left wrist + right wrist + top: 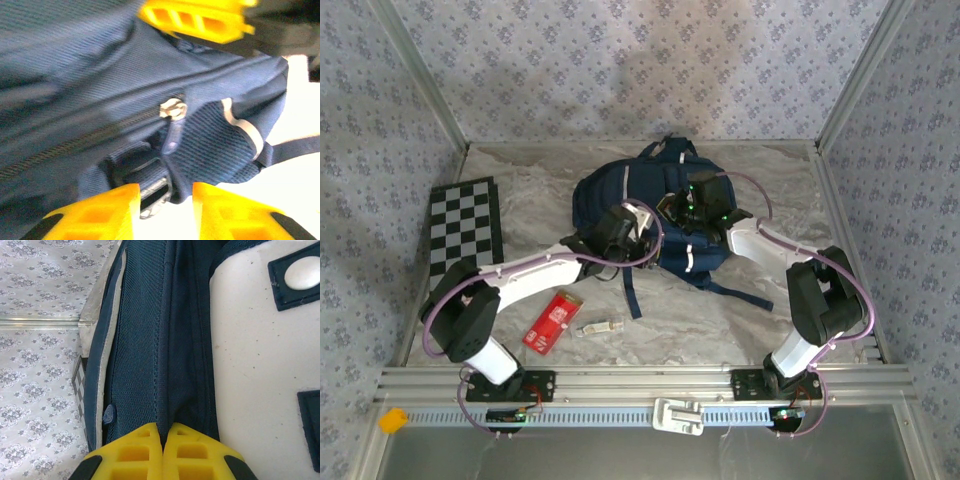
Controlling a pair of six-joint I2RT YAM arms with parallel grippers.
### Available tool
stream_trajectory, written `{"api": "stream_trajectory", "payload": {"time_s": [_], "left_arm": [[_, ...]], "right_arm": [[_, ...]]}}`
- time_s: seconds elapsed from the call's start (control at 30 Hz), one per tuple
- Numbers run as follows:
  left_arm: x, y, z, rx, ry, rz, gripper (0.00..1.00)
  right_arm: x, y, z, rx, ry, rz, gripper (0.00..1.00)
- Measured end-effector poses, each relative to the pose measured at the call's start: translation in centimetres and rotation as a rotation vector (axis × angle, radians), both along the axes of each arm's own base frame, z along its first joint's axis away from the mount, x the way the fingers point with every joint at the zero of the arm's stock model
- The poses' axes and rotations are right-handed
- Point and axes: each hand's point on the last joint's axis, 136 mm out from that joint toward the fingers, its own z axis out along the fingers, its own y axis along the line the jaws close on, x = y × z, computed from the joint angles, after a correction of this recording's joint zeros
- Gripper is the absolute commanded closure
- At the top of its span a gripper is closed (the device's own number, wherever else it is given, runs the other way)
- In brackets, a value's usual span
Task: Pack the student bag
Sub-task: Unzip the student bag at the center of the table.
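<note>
Right gripper (162,432) is clenched on a fold of the navy backpack (610,195), which lies at the middle back of the worktop (720,320); left gripper (165,194) stands released near its zipper pull (172,125). Nearby lie a red packet (552,320) and a checkered board (465,225).

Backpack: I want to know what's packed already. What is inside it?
The backpack shows navy outer fabric and a zipper pull. That fabric covers its inside, so contents cannot be seen.

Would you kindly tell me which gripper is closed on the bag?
The right gripper, pinched shut on the student bag; the left gripper shows a clear gap.
</note>
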Motion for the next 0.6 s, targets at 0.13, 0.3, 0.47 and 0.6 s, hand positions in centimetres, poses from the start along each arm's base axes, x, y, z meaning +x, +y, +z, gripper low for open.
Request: {"api": "stream_trajectory", "payload": {"time_s": [0.13, 0.3, 0.47, 0.6], "left_arm": [[-0.7, -1.2, 0.2, -0.011, -0.003, 0.017, 0.58], [1.0, -2.1, -0.1, 0.012, -0.022, 0.078, 0.54], [2.1, -1.7, -1.8, 0.077, -0.018, 0.129, 0.55], [2.9, -1.7, -1.9, 0.093, -0.031, 0.161, 0.59]], "right_arm": [[0.0, 0.1, 0.1, 0.006, 0.003, -0.002, 1.00], [0.1, 0.2, 0.4, 0.014, 0.006, -0.007, 1.00], [0.2, 0.2, 0.4, 0.023, 0.014, -0.017, 1.00], [0.2, 0.3, 0.3, 0.024, 0.015, -0.015, 1.00]]}}
